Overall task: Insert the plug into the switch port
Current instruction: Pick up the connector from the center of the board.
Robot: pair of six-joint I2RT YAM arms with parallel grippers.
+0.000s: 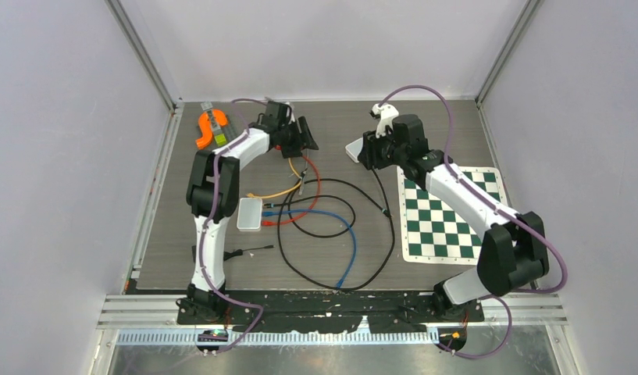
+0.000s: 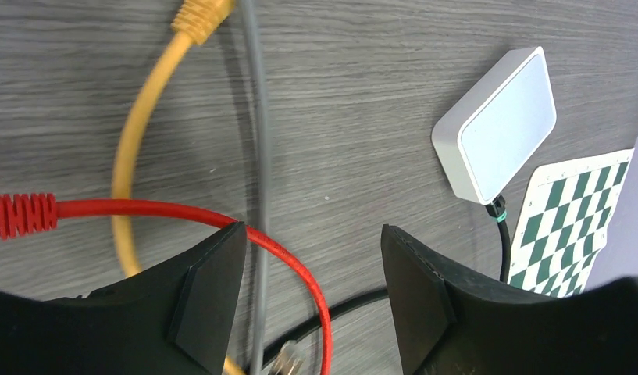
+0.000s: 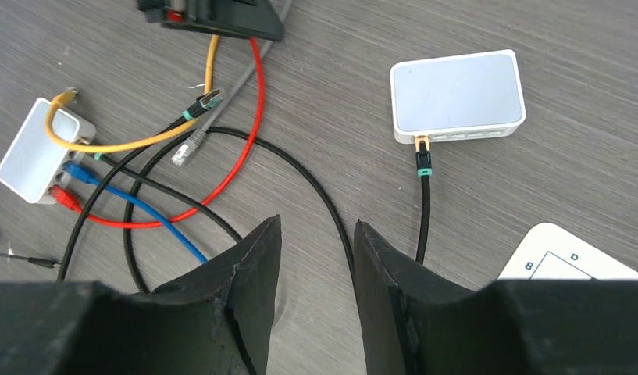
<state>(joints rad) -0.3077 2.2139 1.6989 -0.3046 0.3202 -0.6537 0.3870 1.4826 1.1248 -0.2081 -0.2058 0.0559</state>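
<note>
- Your left fingers (image 2: 206,305) hang wide apart over the bench (image 2: 362,94) and hold nothing. A red cable (image 2: 167,209) crosses the bench below the gap, not gripped.
- Your right fingers (image 3: 245,289) stand narrow, with a slim gap and nothing in it.
- The far switch (image 3: 456,94), a small white box, lies on the bench ahead of the right fingers. One black cable (image 3: 423,203) is seated in its port row. The other ports look free, though they are too small to be sure.
- A second switch (image 3: 38,152) sits at the left of the right wrist view, with black, blue and red leads plugged in.
- Four loose ends lie on the bench. A yellow plug (image 2: 198,16) and a red ribbed boot (image 2: 19,217) are near the left fingers. A teal-collared plug (image 3: 210,99) and a clear plug (image 3: 184,151) lie between the two switches. I cannot tell which one is meant.
- Expect any of these plugs to be light, hard and small, with a brittle latch tab, on a soft, springy cord that will likely twist it.
- Pinch the boot's sides just behind the tip, keeping the tab clear.
- The switch looks light and may slide when pushed, so brace it.
</note>
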